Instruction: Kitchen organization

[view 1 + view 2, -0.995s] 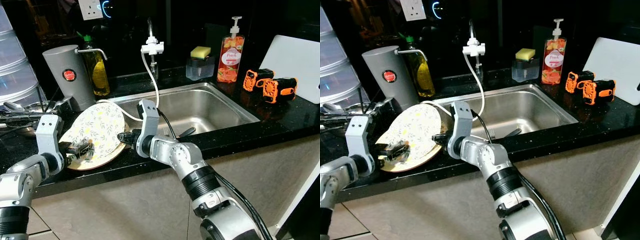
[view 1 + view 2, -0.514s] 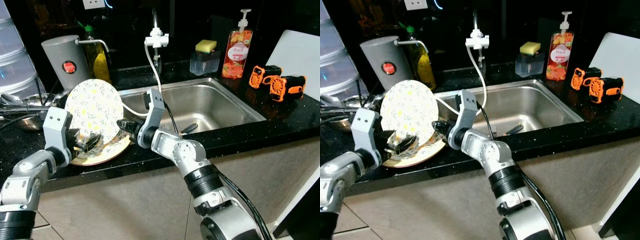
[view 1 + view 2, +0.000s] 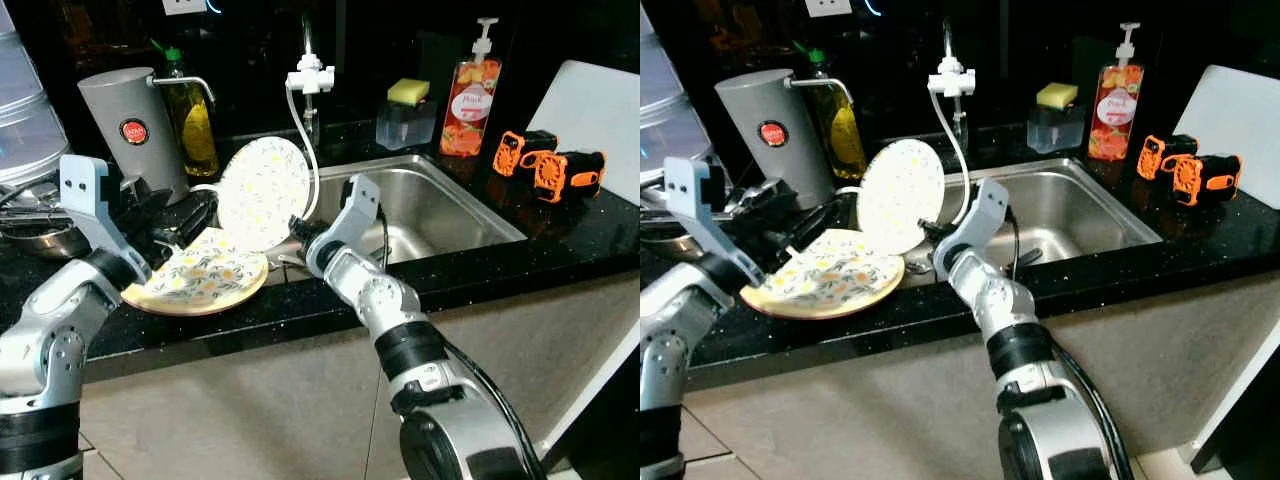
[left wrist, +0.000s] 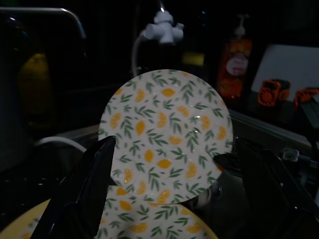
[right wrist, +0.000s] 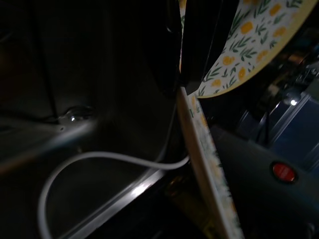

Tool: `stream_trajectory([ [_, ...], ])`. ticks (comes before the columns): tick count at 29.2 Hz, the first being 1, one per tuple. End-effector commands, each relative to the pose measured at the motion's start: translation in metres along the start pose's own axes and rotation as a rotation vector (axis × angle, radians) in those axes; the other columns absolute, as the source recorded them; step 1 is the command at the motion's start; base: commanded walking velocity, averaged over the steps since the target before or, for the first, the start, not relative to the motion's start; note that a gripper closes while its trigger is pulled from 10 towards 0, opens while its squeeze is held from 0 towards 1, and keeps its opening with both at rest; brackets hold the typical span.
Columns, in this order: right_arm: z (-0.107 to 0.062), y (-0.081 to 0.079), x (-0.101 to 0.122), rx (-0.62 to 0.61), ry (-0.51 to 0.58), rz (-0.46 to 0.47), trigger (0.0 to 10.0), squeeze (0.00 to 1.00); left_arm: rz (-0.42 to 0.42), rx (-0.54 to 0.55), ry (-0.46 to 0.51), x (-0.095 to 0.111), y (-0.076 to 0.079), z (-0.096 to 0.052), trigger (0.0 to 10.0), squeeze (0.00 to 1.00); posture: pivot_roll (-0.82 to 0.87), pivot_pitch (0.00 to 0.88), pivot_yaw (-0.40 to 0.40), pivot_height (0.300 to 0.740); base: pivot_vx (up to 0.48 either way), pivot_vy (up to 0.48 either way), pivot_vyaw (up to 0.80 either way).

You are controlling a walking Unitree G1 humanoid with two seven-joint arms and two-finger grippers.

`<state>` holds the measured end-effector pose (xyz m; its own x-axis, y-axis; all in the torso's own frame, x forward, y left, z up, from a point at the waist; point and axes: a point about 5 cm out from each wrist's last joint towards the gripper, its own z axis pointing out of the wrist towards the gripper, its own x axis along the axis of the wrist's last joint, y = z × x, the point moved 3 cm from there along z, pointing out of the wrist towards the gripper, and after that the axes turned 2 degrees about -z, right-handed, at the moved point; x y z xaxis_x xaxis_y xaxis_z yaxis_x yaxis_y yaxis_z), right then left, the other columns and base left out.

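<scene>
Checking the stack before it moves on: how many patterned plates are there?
2. One upright plate is pinched at its rim by the right gripper beside the sink; one flat plate lies on the counter. More could hide underneath.

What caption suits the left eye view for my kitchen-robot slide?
Right gripper holds a small plate upright beside the sink; open left gripper hovers over a larger plate.

- Small plate (image 3: pixel 264 192): round and cream-coloured, printed with orange citrus slices and green leaves. It stands nearly upright on edge, patterned face toward the bench's left end, at the left rim of the sink, its lower edge pinched by the right tool (image 3: pixel 298 228).
- Large plate (image 3: pixel 197 283): same leaf-and-citrus print with a yellow rim. It lies almost flat on the black bench, just left of the small plate and below it.
</scene>
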<state>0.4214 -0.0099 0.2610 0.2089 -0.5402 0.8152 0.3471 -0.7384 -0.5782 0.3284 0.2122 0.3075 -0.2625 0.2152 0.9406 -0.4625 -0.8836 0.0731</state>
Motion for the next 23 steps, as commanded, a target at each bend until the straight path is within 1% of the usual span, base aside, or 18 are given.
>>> stream_trajectory([
  [1, 0.003, -0.004, -0.004, -0.030, 0.002, 0.025, 10.0, 0.00, -0.028, 0.022, 0.017, 0.001, -0.001, -0.001, 10.0, 0.00, 0.10, 0.067, 0.015, 0.740, 0.000, 0.000, 0.00],
  [2, 0.003, 0.007, 0.002, -0.076, 0.021, 0.029, 10.0, 0.00, -0.031, 0.038, 0.021, 0.001, -0.002, -0.001, 10.0, 0.00, 0.10, 0.067, 0.010, 0.740, 0.000, 0.000, 0.00],
  [3, 0.003, 0.014, 0.005, -0.106, 0.034, 0.032, 10.0, 0.00, -0.033, 0.047, 0.022, 0.001, -0.002, -0.002, 10.0, 0.00, 0.10, 0.067, 0.010, 0.740, 0.000, 0.000, 0.00],
  [23, 0.003, 0.014, 0.005, -0.106, 0.034, 0.032, 10.0, 0.00, -0.033, 0.047, 0.022, 0.001, -0.002, -0.002, 10.0, 0.00, 0.10, 0.067, 0.010, 0.740, 0.000, 0.000, 0.00],
])
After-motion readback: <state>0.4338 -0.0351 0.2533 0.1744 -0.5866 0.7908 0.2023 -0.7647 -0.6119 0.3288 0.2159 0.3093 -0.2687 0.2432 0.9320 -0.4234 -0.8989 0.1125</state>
